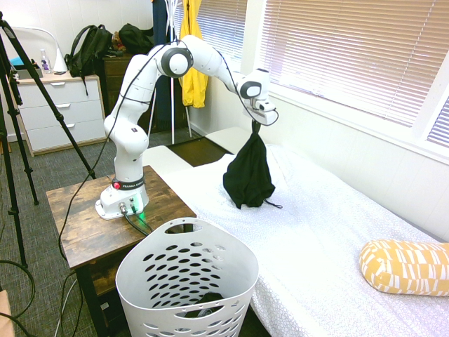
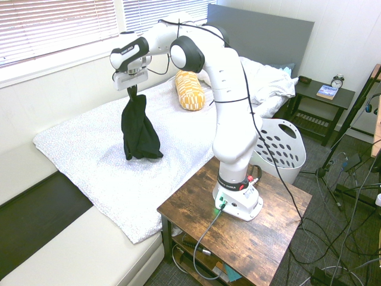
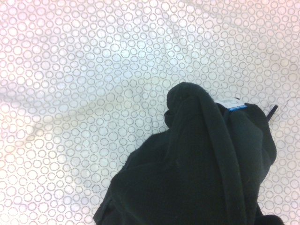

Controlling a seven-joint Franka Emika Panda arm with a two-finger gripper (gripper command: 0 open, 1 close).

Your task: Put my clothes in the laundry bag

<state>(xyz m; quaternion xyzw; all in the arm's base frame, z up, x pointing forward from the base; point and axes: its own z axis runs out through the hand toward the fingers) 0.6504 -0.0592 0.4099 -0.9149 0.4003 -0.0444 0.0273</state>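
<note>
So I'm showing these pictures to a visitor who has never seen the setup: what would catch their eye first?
Most likely the black garment dangling from the white arm's hand, which is shut on its top, its lower end at the white bedspread. Next, the tall white laundry basket with oval holes, standing on the floor beside the wooden table that carries the arm. The yellow patterned pillow on the bed adds a bright spot.

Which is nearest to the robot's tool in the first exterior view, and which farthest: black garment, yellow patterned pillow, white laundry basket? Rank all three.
1. Black garment: hanging from the shut tool, above the bed.
2. White laundry basket: on the floor beside the bed, near the camera.
3. Yellow patterned pillow: on the bed's far right.
</note>
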